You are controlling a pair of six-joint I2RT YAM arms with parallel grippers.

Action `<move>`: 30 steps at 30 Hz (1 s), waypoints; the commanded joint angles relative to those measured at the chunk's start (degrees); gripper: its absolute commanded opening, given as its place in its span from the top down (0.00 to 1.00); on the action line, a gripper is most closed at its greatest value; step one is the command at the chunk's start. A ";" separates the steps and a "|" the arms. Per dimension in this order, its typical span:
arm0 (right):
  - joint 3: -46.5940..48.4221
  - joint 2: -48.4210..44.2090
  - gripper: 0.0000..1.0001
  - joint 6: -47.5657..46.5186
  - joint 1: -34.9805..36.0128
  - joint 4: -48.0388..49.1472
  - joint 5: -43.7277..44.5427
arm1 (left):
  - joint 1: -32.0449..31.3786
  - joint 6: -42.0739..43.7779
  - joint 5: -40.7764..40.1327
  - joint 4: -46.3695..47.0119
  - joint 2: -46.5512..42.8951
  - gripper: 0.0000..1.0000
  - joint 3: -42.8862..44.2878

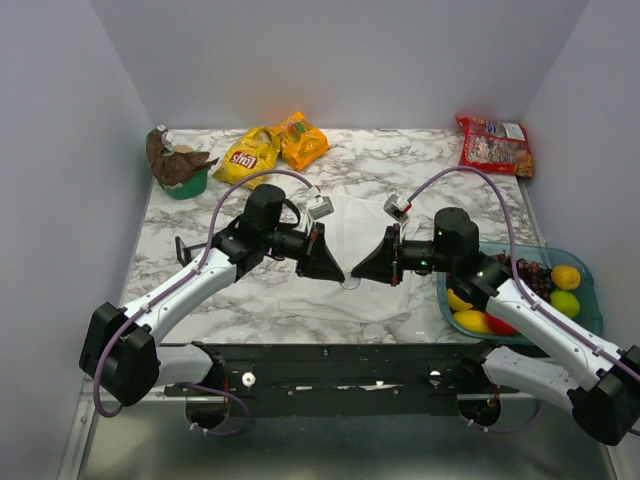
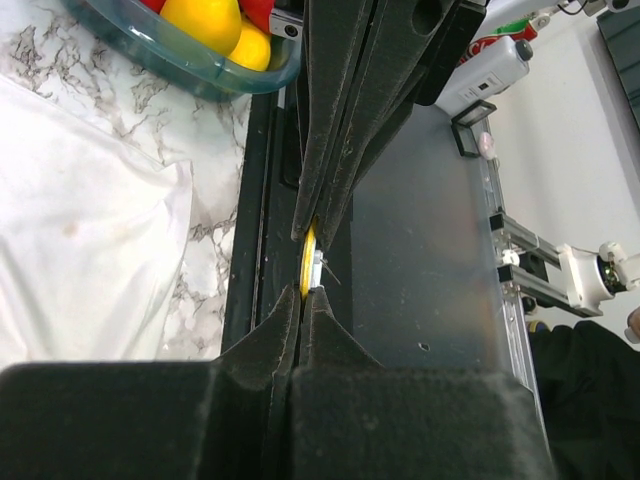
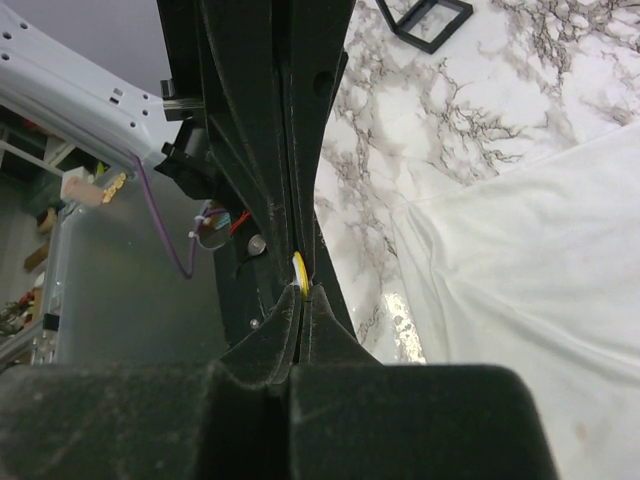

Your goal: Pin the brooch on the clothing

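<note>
Overhead look at a marbled surface [image 1: 200, 215] with white clothing [image 1: 345, 225] spread flat at its centre. Meeting tip to tip above the near part of that cloth: left tool [image 1: 338, 272] and right tool [image 1: 360, 272].

Pinched between them, edge-on: the brooch [image 2: 306, 265], a thin gold-yellow sliver. Both tools narrow, pressed shut on it from opposite sides.

From the left wrist: own fingers [image 2: 250, 380] rising from the bottom of the view, the other pair coming down from the top, yellow disc in the small gap where the tips meet. Much the same from the right wrist, with only a short yellow edge showing between the dark tips.

To the right of the cloth: a clear blue tray [image 1: 592, 315] holding lemons [image 1: 566, 277], dark grapes [image 1: 530, 272] and something red.

Along the far edge: a yellow chip bag [image 1: 247, 156] beside an orange bag [image 1: 303, 142], a red packet [image 1: 495, 143] in the far right corner, a green bowl [image 1: 185, 185] with crumpled brown material at the far left.

On bare marble by the left arm: a small black square frame [image 3: 425, 18].
</note>
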 commanded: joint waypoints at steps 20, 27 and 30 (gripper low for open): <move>-5.36 -4.14 0.99 7.90 0.16 12.67 10.59 | 2.35 3.60 -14.49 -1.45 -6.72 0.11 1.63; -5.37 -5.74 1.00 14.50 1.13 21.91 22.98 | 2.79 -1.03 -25.74 13.72 -15.77 0.10 -6.18; -4.93 -4.16 0.99 17.84 1.74 27.45 24.83 | 2.79 -14.03 -30.31 31.37 -19.90 0.10 -13.65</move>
